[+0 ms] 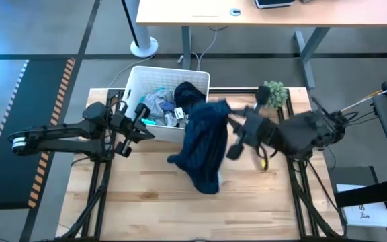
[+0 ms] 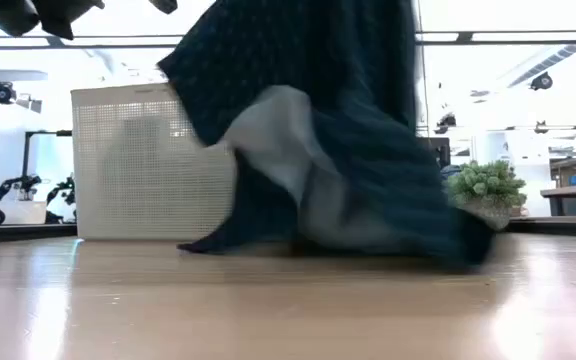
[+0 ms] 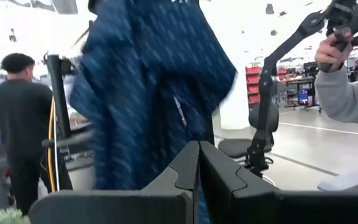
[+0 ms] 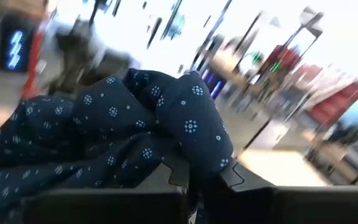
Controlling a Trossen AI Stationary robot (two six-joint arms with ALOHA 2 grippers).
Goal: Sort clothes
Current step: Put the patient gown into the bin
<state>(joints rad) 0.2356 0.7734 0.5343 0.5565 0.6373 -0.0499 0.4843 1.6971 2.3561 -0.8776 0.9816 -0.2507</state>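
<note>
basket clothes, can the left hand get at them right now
Probably yes: the left hand, shut and empty, sits beside the basket, whose near side is uncovered. The navy garment hangs from the right hand.

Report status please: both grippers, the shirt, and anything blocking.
Right gripper shut on navy dotted shirt, lifted, hem on the table. Left gripper shut, empty, by the basket. Plant near the right arm.

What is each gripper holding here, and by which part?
The right gripper is shut on a bunched fold of the navy dotted garment, which hangs to the table. The left gripper is shut and holds nothing.
</note>
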